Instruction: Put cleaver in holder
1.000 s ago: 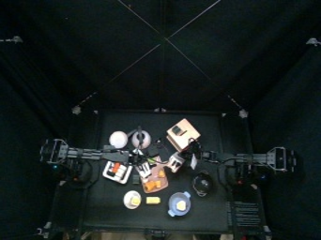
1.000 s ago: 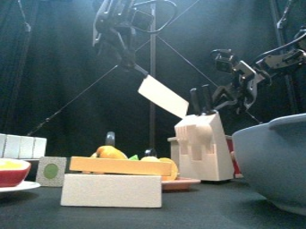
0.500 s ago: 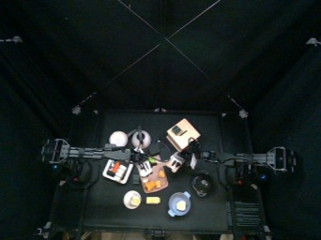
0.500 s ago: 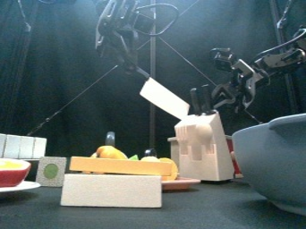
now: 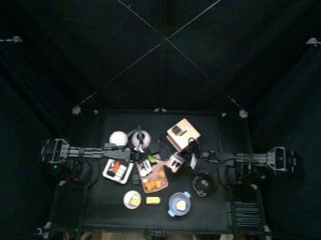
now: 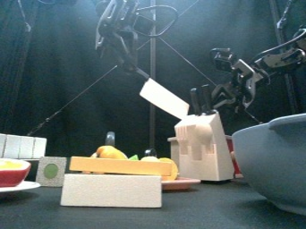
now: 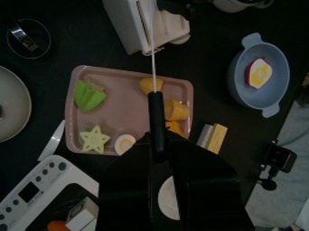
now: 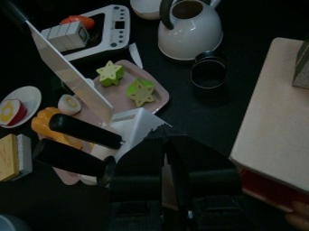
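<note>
Black curtains all round, small black desk packed w/ kitchen bits, one lamp glaring from up top. L gripper [image 6: 124, 59] is clamped on the black handle of the cleaver [image 6: 163, 97] and has it hanging in the air, white blade slanting down toward the holder [image 6: 203, 148], the tan block standing mid-desk behind the pink tray [image 7: 85, 77] of food. From the front the blade's low corner sits right at the holder's top, by the dark handles already sticking out there; can't tell if it's touching or in a slot yet.

Vs. a sec ago: basically nothing moved. Same slant, same height, maybe a hair closer to the block, no more. So I'd read this as a pause to line up, not the push itself. Insertion not started, task prob. a bit past halfway.

From the L wrist cam the blade shows edge-on, a thin line running over the tray to the holder, so the aim looks decent.

R gripper [image 8: 163, 158] hangs near the holder's far side, jaws only a slit apart, the edge of the holder's top between them; it's steadying the block. Next wants a small steady drop along the slot, else the block could tip.
</note>
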